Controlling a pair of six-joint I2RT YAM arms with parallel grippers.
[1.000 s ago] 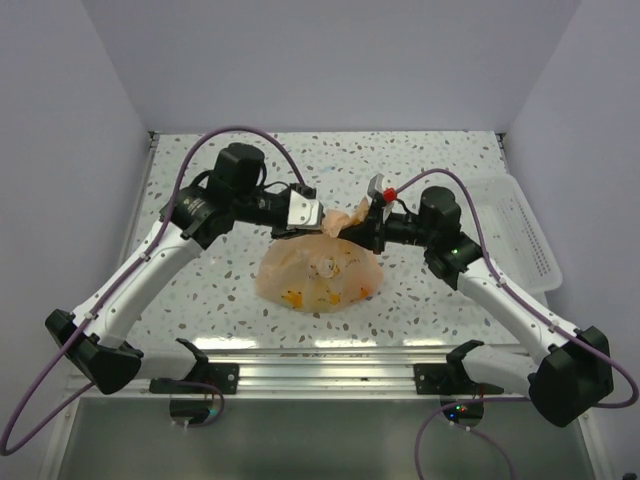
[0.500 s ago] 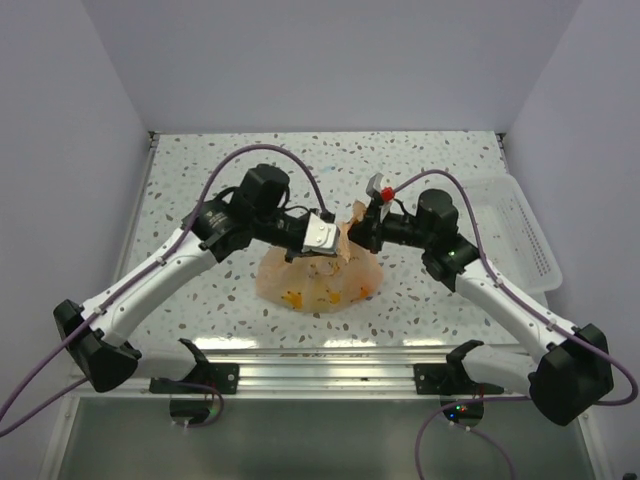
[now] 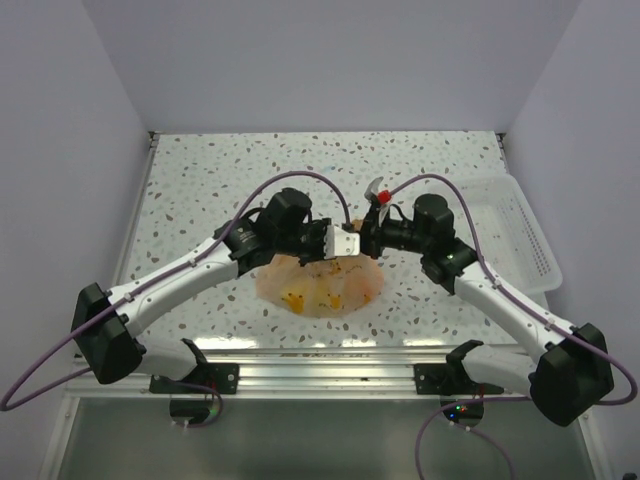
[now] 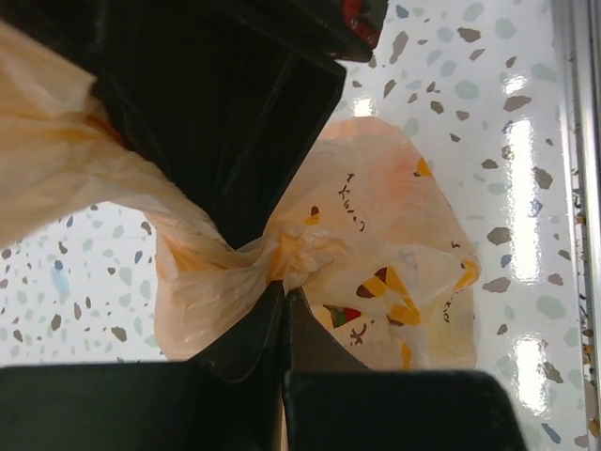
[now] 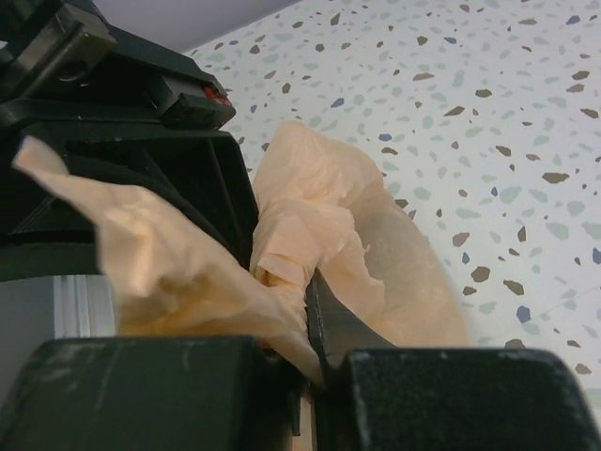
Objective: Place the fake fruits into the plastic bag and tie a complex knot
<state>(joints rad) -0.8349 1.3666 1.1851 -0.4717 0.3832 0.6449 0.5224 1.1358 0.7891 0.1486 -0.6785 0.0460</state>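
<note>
The peach-orange plastic bag (image 3: pixel 320 285) lies on the speckled table, its top pulled up between both grippers. Yellow and red shapes are printed on its film. My left gripper (image 3: pixel 345 243) is shut on the bag's twisted neck (image 4: pixel 291 252), fingertips pinched together (image 4: pixel 285 293). My right gripper (image 3: pixel 368 238) faces it from the right, almost touching, and is shut on a crumpled handle of the bag (image 5: pixel 300 235), with its finger (image 5: pixel 331 315) pressed into the plastic. I cannot tell whether the twist is a tied knot.
A white plastic tray (image 3: pixel 525 235) sits at the right edge of the table. A metal rail (image 3: pixel 320 365) runs along the near edge by the arm bases. Walls close in the left, back and right sides.
My left arm has come down beside the right gripper, and its jaws have shut on the bag's neck. The right arm has barely moved.
</note>
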